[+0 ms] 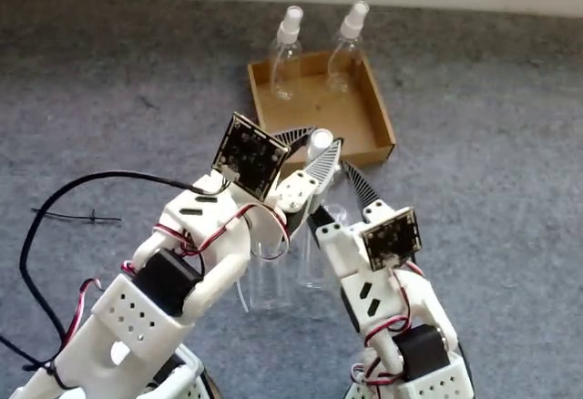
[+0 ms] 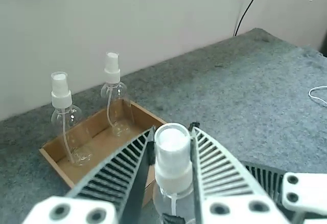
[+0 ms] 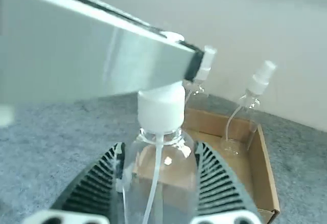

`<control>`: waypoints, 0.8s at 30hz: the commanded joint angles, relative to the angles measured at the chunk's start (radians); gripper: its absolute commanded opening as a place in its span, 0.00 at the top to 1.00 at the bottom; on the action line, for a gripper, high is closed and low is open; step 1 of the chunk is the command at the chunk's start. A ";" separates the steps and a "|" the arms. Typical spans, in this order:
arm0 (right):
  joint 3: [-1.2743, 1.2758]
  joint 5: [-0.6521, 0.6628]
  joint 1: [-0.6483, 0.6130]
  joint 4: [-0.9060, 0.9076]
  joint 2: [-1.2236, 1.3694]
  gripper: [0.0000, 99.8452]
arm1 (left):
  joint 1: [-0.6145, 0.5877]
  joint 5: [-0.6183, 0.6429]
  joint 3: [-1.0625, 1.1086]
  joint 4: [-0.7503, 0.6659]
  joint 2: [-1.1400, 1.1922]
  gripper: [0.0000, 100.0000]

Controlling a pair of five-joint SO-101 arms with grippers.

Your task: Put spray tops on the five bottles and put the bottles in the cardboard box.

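Observation:
A clear bottle point(image 3: 158, 178) is held upright in the air just in front of the cardboard box point(image 1: 375, 117), with my right gripper point(image 3: 161, 150) shut on its body. A white spray top point(image 2: 172, 155) sits on its neck, and my left gripper point(image 2: 172, 129) is shut on that top from the side. From overhead the left gripper point(image 1: 314, 150) is over the right gripper point(image 1: 335, 189), with the spray top point(image 1: 320, 138) between the left fingers. Two bottles with spray tops point(image 1: 285, 53) point(image 1: 346, 48) stand in the far part of the box.
Two more clear bottles point(image 1: 267, 281) point(image 1: 312, 267) stand between the arms, partly hidden by them. A black cable point(image 1: 55, 203) loops over the grey carpet on the left. The near part of the box floor point(image 1: 319, 112) is bare.

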 commanded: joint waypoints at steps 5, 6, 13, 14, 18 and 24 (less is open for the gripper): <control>-0.001 -0.149 0.051 -0.148 -0.018 1.00 | -0.022 -0.005 0.015 0.009 0.004 0.98; -0.001 -0.150 0.051 -0.148 -0.018 1.00 | -0.022 -0.008 0.013 0.009 0.004 0.98; 0.004 -0.149 0.047 -0.147 -0.018 1.00 | -0.058 -0.127 -0.071 0.017 0.013 0.87; 0.004 -0.149 0.047 -0.147 -0.018 1.00 | -0.070 -0.130 -0.088 0.017 0.013 0.87; 0.004 -0.149 0.047 -0.147 -0.016 1.00 | -0.096 -0.144 -0.182 0.080 0.013 0.86; 0.005 -0.149 0.047 -0.147 -0.016 1.00 | -0.094 -0.195 -0.375 0.216 0.007 0.83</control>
